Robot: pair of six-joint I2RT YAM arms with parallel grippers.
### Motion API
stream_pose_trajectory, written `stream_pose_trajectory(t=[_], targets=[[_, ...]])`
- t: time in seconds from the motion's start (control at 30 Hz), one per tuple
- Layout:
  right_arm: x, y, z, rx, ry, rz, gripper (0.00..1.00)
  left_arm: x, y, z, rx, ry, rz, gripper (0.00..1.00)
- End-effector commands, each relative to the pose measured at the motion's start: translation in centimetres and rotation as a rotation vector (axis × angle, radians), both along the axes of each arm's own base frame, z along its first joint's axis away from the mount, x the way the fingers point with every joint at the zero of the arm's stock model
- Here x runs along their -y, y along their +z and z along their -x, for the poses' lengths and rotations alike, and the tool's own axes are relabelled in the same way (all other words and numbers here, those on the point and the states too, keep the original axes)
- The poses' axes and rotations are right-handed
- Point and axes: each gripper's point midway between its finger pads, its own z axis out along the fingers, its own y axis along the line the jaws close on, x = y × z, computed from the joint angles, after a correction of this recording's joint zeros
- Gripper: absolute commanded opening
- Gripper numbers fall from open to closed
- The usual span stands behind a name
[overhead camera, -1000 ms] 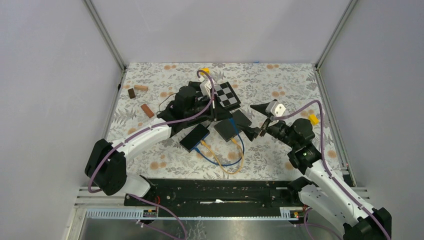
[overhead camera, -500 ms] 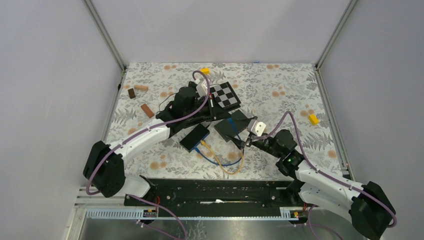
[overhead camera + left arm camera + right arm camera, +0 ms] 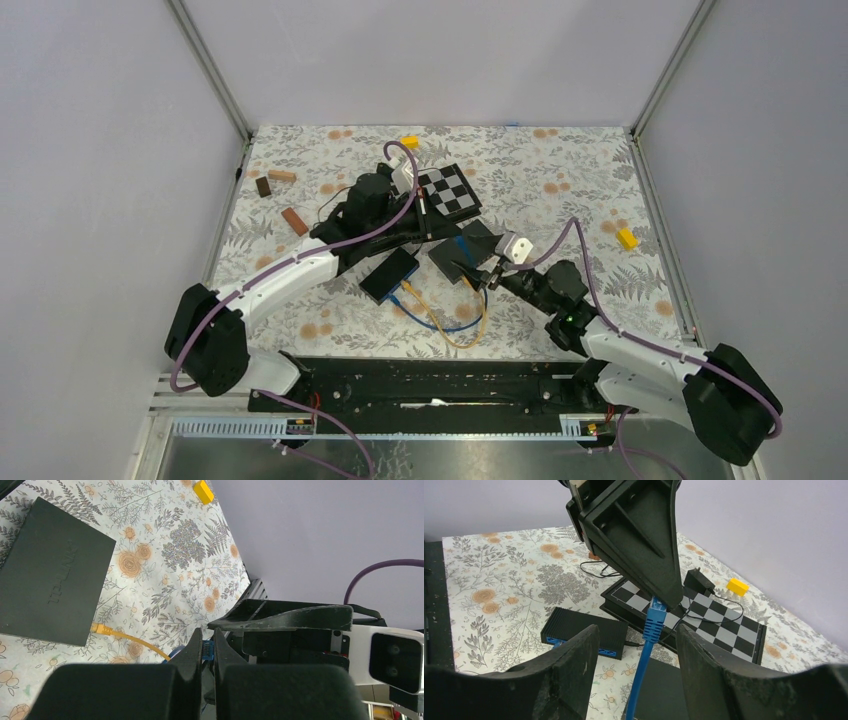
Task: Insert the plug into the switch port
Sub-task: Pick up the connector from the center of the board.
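My left gripper [image 3: 207, 639] is shut on the blue plug [image 3: 207, 650], holding it above the table. In the right wrist view the plug [image 3: 656, 612] hangs from the left gripper's fingertips [image 3: 644, 555], and its blue cable [image 3: 640, 680] drops between my right gripper's fingers [image 3: 569, 670]. The right gripper [image 3: 636, 647] is open around that cable, just below the plug, with a gap on each side. The switch [image 3: 584, 630], a black ribbed box with blue ports, lies on the table to the left of the plug. From above, it [image 3: 388, 275] sits under the left arm.
A flat black box [image 3: 462, 255] lies under both grippers, a checkerboard [image 3: 447, 190] behind it. Blue [image 3: 440, 325] and yellow cables [image 3: 470, 335] loop near the front rail. Yellow blocks [image 3: 627, 238] [image 3: 409, 142] and brown blocks [image 3: 293, 221] are scattered about.
The right arm has swung left and down from the right side to just under the held plug, and its jaws have narrowed around the cable. The left arm has hardly moved.
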Motion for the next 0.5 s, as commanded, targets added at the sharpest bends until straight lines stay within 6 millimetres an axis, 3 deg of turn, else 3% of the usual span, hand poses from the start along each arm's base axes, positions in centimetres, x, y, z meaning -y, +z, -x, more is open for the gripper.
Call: stream_pose_trajectory(t=[0.0, 0.23, 0.47], targets=[[-0.34, 1.94, -0.29, 0.02, -0.007, -0.093, 0.62, 0.02, 3.73, 0.08, 0.076, -0.007, 0.081, 0.0], [-0.64, 2.07, -0.65, 0.01, -0.009, -0.124, 0.47, 0.09, 3.77, 0.13, 0.073, -0.012, 0.084, 0.0], [-0.7, 1.71, -0.88, -0.003, -0.016, -0.127, 0.39, 0.11, 3.88, 0.23, 0.078, -0.018, 0.086, 0.0]])
